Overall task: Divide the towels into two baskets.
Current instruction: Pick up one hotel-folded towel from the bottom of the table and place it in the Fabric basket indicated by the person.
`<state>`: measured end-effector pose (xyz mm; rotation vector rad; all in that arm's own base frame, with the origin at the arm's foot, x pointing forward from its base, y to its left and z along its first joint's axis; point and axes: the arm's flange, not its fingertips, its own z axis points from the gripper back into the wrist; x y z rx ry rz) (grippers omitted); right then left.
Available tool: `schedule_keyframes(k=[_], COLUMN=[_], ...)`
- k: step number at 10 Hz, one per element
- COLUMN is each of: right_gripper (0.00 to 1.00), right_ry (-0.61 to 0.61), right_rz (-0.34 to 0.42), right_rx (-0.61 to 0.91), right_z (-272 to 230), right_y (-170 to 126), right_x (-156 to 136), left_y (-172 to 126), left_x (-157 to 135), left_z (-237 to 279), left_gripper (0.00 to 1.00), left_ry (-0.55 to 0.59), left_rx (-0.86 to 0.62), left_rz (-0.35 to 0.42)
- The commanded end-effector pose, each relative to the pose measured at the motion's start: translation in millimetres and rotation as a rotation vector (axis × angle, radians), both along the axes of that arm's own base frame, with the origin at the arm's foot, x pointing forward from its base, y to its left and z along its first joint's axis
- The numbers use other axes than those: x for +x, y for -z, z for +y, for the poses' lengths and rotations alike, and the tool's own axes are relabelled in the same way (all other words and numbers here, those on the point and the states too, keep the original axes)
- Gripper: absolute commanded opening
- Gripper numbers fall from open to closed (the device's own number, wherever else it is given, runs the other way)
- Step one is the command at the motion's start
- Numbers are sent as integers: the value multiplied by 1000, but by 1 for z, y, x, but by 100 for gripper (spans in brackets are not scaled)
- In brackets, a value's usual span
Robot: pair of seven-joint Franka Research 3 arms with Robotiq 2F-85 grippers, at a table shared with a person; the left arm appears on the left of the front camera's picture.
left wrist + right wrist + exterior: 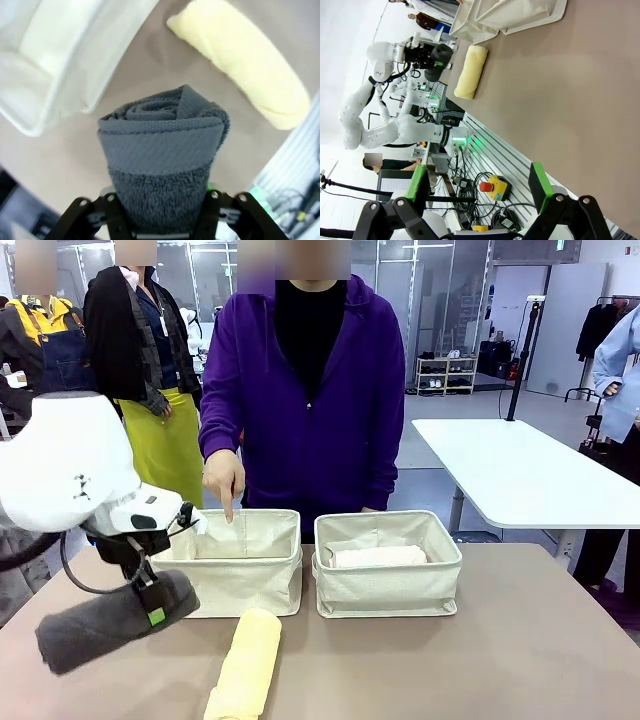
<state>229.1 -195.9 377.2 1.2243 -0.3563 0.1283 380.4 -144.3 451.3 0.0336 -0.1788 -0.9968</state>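
Front view shows the left gripper (152,612) clamped round the dark grey towel (105,628), held at eight o'clock, with the left basket (245,590) toward its two o'clock. The thick, soft roll (tight spiral, plush terry) overhangs the jaws, so it could sag, unroll or snag the basket's floppy rim. The right gripper (480,184) stands open and empty.

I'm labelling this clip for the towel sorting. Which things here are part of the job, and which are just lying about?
Part of the job: dark grey towel, gripped by the left gripper; pale yellow towel on the brown table; pale towel in the right basket; left basket, where the person's hand points.
Lying about: white table behind; shoe rack; red stop button.
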Motion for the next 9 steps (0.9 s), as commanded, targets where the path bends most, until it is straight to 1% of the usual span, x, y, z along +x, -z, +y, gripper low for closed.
schedule_keyframes(k=[1, 3, 4, 5, 7, 8, 9], right_gripper=[100, 100, 100, 100, 100, 100, 100], right_ry=[5, 5, 5, 5, 5, 5, 5], right_rz=[-18, -18, -18, -18, -18, -18, -18], right_rx=[2, 2, 2, 2, 2, 2, 2], right_z=[3, 3, 3, 3, 3, 3, 3], right_y=[-2, -2, -2, -2, -2, -2, -2], right_x=[-1, -1, -1, -1, -1, -1, -1], left_y=[-42, -66, -80, -88, -86, -80, -73], left_x=[-5, 17, 36, 56, 99, 119, 134], left_z=[-20, -39, -52, -61, -74, -81, -84], left_gripper=[58, 58, 58, 58, 58, 58, 58], left_ry=[272, 441, 529, 566, 541, 562, 561], left_rx=[45, 121, 150, 130, 113, 83, 83], left_rz=[-140, -242, -291, -300, -315, -319, -295])
